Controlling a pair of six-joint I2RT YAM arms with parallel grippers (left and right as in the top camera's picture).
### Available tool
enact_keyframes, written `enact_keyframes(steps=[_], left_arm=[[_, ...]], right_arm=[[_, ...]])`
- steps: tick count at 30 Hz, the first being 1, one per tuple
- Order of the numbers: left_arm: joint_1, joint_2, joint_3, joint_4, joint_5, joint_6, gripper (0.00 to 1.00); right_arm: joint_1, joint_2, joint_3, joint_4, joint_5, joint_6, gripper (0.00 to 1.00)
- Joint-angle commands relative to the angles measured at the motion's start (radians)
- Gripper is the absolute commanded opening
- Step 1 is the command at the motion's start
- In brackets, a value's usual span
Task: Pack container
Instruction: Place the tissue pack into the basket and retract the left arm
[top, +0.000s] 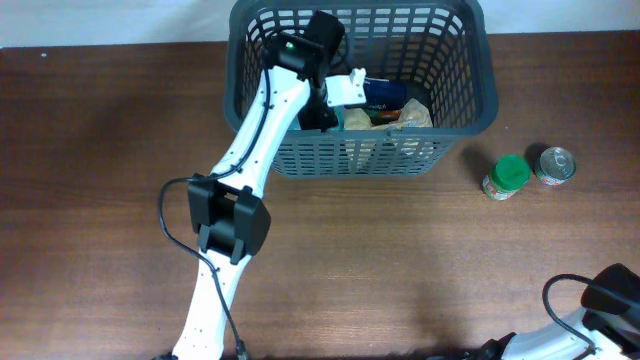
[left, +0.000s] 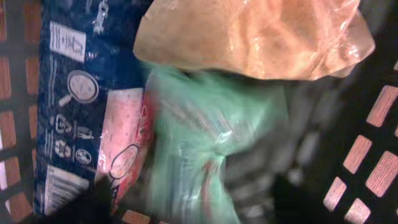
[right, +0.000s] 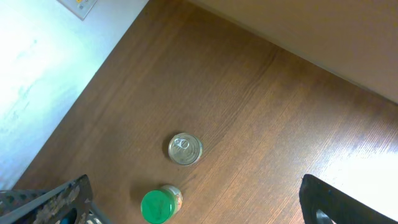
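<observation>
The dark grey basket stands at the back middle of the table. My left arm reaches down into it. My left gripper is open, its dark fingers wide apart in the left wrist view. Between them a green packet shows blurred, over the basket floor. Beside it lie a blue package and a clear bag of brown powder. My right gripper is open and empty, hovering above the table at the front right.
A green-lidded jar and a tin can stand on the wooden table right of the basket. Both show in the right wrist view, the jar and the can. The basket corner shows at its lower left.
</observation>
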Motion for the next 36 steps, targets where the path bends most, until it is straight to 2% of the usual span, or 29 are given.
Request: enact_keyframes(steps=[1,6,8,13,16,19,21,24,25,26,31,36], left_arm=[[0.002,-0.031,0.029,0.000,0.002,-0.081,0.99],[0.008,-0.152,0.149,0.000,0.002,-0.289,0.99],[0.016,-0.213,0.205,0.000,0.001,-0.332,0.99],[0.111,-0.388,0.327,0.003,-0.001,-0.476,0.99],[0.265,-0.462,0.341,0.003,-0.071,-0.604,0.99],[0.454,-0.472,0.341,-0.040,-0.066,-0.771,0.99],[0.543,-0.459,0.330,-0.075,-0.066,-0.822,0.99],[0.628,-0.441,0.292,-0.120,-0.066,-0.832,0.99],[0.654,-0.438,0.267,-0.140,-0.066,-0.832,0.99],[0.666,-0.437,0.250,-0.150,-0.066,-0.832,0.99],[0.688,-0.437,0.189,-0.179,-0.067,-0.832,0.99],[0.687,-0.437,0.185,-0.179,-0.066,-0.832,0.99]], right_arm=[[-0.002,0.001,0.001,0.003,0.006,0.005,0.99],[-0.002,0.001,0.001,0.003,0.006,0.005,0.99],[-0.002,0.001,0.001,0.003,0.006,0.005,0.99],[-0.002,0.001,0.001,0.005,0.005,0.005,0.99],[-0.002,0.001,0.001,0.004,0.005,0.006,0.99],[-0.002,0.001,0.001,0.021,0.005,0.006,0.99],[-0.002,0.001,0.001,0.045,-0.012,0.009,0.99],[-0.002,0.007,0.000,0.047,-0.045,0.009,1.00],[-0.001,0.023,0.000,0.039,-0.045,0.009,0.83],[-0.001,0.037,-0.004,0.033,-0.045,0.009,0.79],[0.039,0.179,-0.100,0.017,-0.044,0.029,0.82],[0.106,0.371,-0.196,0.027,-0.043,0.035,0.80]])
